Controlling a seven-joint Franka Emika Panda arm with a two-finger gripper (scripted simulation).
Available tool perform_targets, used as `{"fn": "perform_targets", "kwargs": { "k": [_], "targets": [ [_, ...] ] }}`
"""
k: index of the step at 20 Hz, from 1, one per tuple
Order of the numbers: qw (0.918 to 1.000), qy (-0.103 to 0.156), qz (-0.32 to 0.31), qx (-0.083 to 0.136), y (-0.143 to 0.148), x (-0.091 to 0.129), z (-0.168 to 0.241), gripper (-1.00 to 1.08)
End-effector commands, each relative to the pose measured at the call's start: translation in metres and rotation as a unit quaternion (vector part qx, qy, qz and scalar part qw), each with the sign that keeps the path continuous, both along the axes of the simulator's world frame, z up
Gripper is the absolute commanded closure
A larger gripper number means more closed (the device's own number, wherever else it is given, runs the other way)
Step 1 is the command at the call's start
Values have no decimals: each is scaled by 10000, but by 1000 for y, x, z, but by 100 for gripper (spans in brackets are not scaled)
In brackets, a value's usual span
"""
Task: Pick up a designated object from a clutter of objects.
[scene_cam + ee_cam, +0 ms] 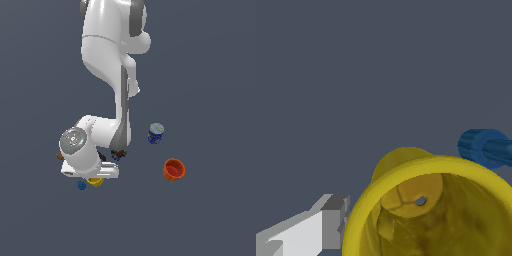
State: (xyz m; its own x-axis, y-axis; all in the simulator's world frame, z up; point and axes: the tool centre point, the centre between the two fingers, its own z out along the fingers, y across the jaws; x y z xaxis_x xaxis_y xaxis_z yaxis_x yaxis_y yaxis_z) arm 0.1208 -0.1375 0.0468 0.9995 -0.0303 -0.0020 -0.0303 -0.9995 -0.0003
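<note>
The arm is reaching down over the yellow cup (426, 210), which is standing on the surface under the wrist, beside a small blue piece (486, 148). Only 1 finger (311, 230) is showing just beside its rim, so I cannot tell how the jaws are standing. Next, I think, comes closing and lifting. The cup is looking empty; so is the orange cup (174, 169).

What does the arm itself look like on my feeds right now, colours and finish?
The arm is glossy white with rounded links and dark grey bands at the joints. A grey disc with tiny coloured dots caps the wrist housing. No loose cables show. In the wrist view, one finger is blocky, white with a grey tip.
</note>
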Motion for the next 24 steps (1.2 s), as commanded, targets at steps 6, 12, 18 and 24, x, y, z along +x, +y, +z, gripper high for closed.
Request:
{"fn": "perform_targets", "kwargs": {
  "k": [6, 12, 18, 24],
  "targets": [
    [10000, -10, 0, -2, 0, 1, 0, 108],
    [10000, -10, 0, -2, 0, 1, 0, 108],
    [10000, -7, 1, -1, 0, -3, 7, 108],
    [10000, -7, 1, -1, 0, -14, 28, 108]
  ]
}}
